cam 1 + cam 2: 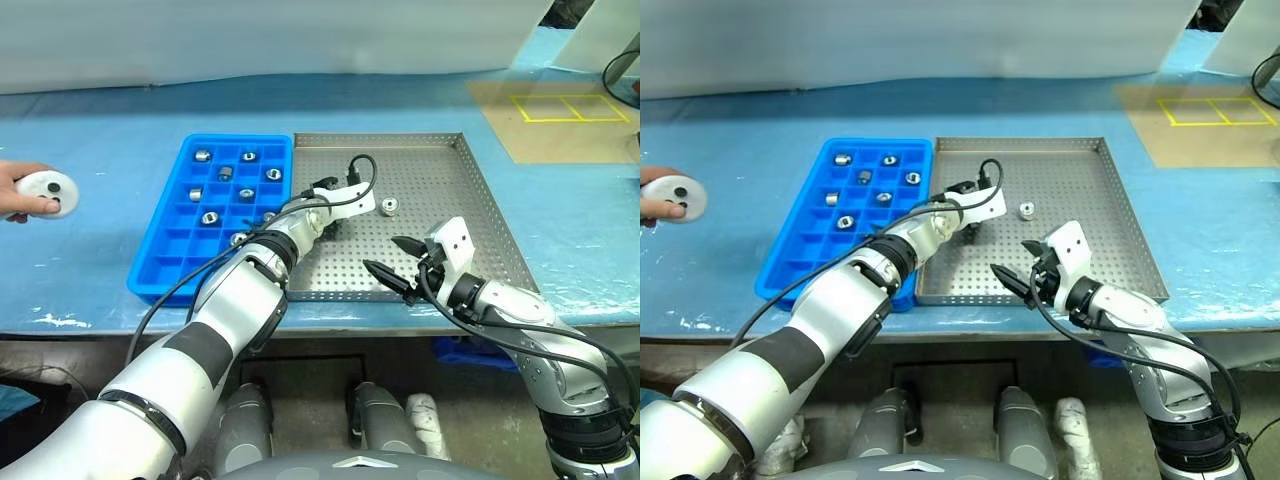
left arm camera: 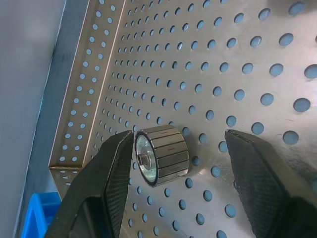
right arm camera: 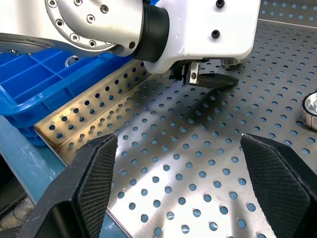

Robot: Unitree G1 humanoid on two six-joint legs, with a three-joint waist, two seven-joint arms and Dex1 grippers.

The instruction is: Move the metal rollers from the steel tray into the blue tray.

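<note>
The right gripper [image 1: 398, 264] hovers with fingers spread wide and empty over the steel tray's [image 1: 470, 215] near edge, at about five o'clock. At the tray's centre the left gripper [image 2: 181, 163] stands spread just short of one of the metal rollers [image 2: 162, 155], neither finger [image 2: 111, 171] touching it. Nine more rollers sit in the blue tray [image 1: 160, 262] at nine o'clock, and a person's hand [image 1: 18, 186] holds a white disc [image 1: 48, 193] further left
</note>
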